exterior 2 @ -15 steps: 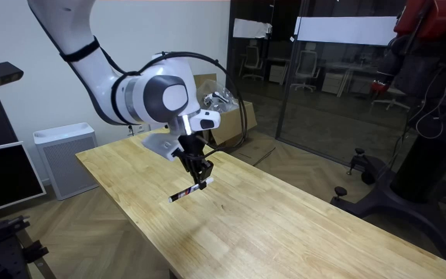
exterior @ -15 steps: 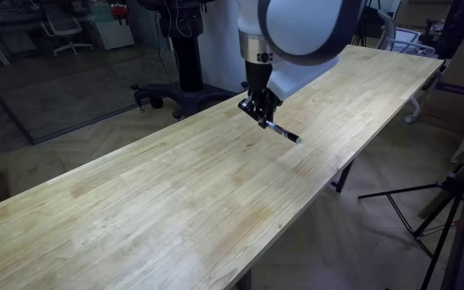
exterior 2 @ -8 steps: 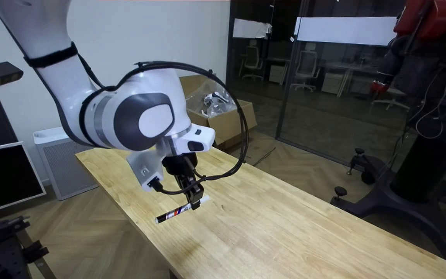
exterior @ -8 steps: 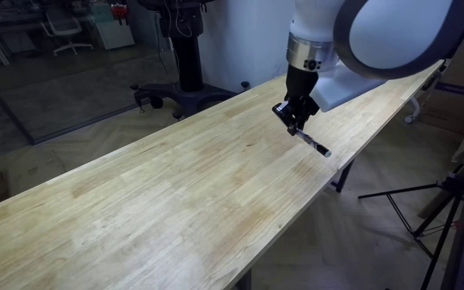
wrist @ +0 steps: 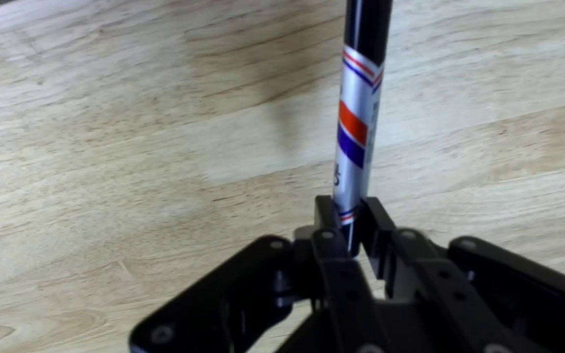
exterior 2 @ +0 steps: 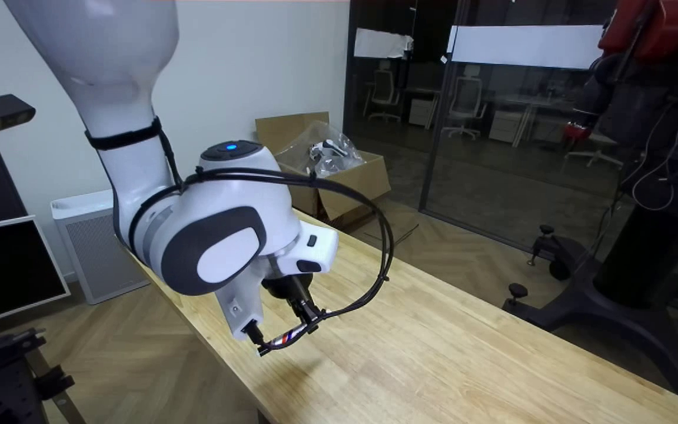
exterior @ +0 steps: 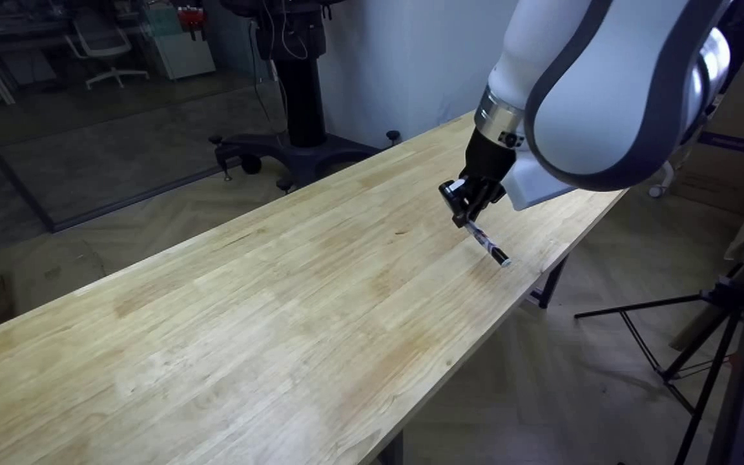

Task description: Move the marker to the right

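Over the surface (exterior: 281,310), the marker (wrist: 353,132) lies between the 2 fingers (wrist: 325,215) of the tool (wrist: 349,213). In an exterior view, a tripod (exterior: 730,292) stands right of the surface (a wheeled stand (exterior: 303,103) beyond its far edge); in an exterior view, a box (exterior 2: 364,179) sits behind it.
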Action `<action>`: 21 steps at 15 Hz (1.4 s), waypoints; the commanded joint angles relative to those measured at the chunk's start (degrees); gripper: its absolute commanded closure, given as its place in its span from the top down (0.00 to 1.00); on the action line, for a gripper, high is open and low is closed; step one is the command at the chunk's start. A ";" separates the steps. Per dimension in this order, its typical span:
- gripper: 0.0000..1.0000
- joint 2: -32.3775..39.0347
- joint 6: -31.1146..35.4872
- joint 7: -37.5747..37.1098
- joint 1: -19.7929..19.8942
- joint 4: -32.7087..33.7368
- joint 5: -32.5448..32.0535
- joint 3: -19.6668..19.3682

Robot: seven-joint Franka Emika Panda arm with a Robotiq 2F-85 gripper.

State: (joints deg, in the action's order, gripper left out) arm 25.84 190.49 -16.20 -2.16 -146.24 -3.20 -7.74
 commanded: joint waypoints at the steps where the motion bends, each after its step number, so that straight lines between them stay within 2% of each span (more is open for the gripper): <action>1: 0.04 5.81 0.44 3.54 12.26 6.17 1.21 11.16; 4: 0.04 9.04 -1.54 5.60 18.45 10.19 1.13 15.91; 9: 0.04 12.80 -6.29 9.02 24.13 15.25 1.87 20.29; 10: 0.10 13.28 -7.47 9.75 24.76 15.99 2.21 20.92; 11: 0.43 13.67 -8.67 10.46 25.12 16.69 2.78 21.39; 13: 0.49 14.08 -10.39 11.62 25.12 17.77 3.74 21.55; 18: 0.84 12.60 -12.73 13.36 22.43 18.69 5.91 20.12; 20: 0.98 10.81 -14.69 12.69 20.08 18.55 6.83 18.94; 21: 0.99 9.84 -15.98 12.11 19.06 18.51 7.46 18.54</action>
State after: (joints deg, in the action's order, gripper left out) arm 38.90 178.45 -3.71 20.34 -127.93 1.69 12.44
